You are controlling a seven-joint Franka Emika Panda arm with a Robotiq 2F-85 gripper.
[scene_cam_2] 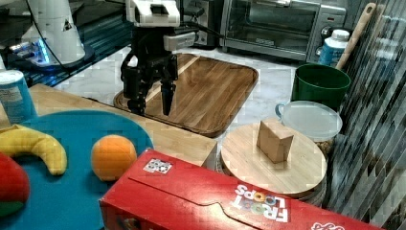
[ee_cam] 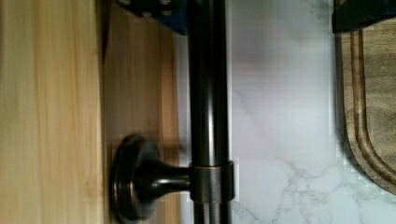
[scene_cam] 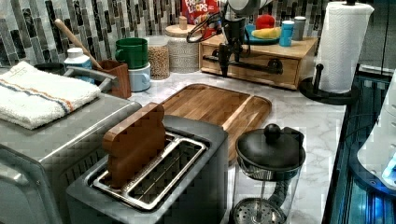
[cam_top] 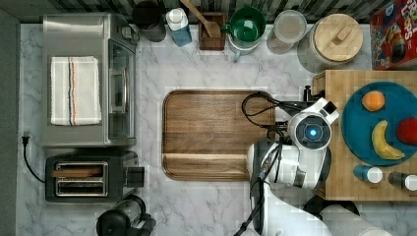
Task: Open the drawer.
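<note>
Top view: my arm [cam_top: 295, 162] reaches over the gap between the walnut tray [cam_top: 214, 133] and the bamboo cabinet [cam_top: 339, 132] at the top view's right. A teal plate [cam_top: 361, 132] on the cabinet top carries an orange [cam_top: 373, 101] and a banana [cam_top: 384, 142]. Toaster oven [cam_top: 88, 78] and toaster [cam_top: 88, 177] sit at the top view's left.

Left view: the drawer [scene_cam: 252, 65] is at the far end of the marble counter [scene_cam: 299, 112], its front flush with the cabinet (closed). My gripper [scene_cam: 229, 59] hangs at the left view's left end of the black bar handle [scene_cam: 257, 65]. Paper towel roll [scene_cam: 343, 44] stands at the left view's right.

Right view: my gripper [scene_cam_2: 152, 96] points down, fingers [scene_cam_2: 167, 96] spread apart and holding nothing, just past the cabinet's edge, before the tray. Cereal box [scene_cam_2: 215, 201] and a wooden jar lid [scene_cam_2: 273, 158] lie near the camera.

Wrist view: the handle [ee_cam: 208, 93] runs lengthwise between my two dark fingertips [ee_cam: 364, 14], one on either side, neither visibly touching it. One round bracket [ee_cam: 140, 182] joins the bar to the pale drawer front [ee_cam: 51, 112].
</note>
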